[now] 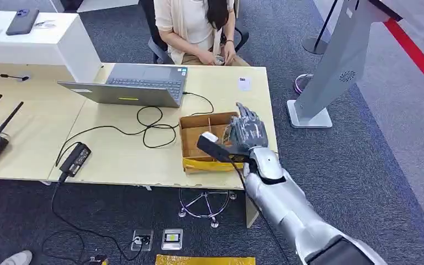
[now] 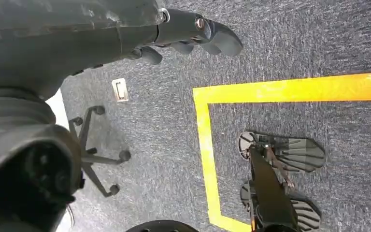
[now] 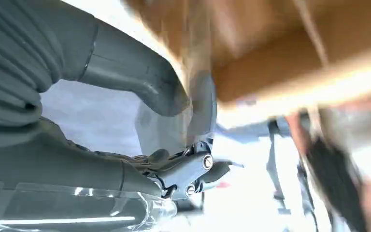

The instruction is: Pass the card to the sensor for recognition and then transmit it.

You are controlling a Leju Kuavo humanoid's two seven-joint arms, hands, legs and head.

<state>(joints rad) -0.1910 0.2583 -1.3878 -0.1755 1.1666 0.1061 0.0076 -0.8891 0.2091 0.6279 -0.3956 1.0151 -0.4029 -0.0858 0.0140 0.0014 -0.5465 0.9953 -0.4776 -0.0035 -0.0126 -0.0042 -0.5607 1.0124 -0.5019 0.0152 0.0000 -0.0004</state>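
Head view puts my right hand [image 1: 247, 131] over the cardboard box [image 1: 197, 128] at the desk's [image 1: 121, 160] four o'clock corner. Whether it holds anything, I cannot tell; the wrist picture is blurred. A small white card [image 1: 244, 83] lies at the box's one o'clock. My left hand [image 2: 193, 36] hangs over carpet, fingers curled around nothing.

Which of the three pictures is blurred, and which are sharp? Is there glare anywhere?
Head view: sharp, evenly lit, the right hand over the cardboard box. Left wrist view: sharp on the carpet and yellow floor line. Right wrist view: heavy motion blur, overexposed white patches; the box's brown wall is smeared.
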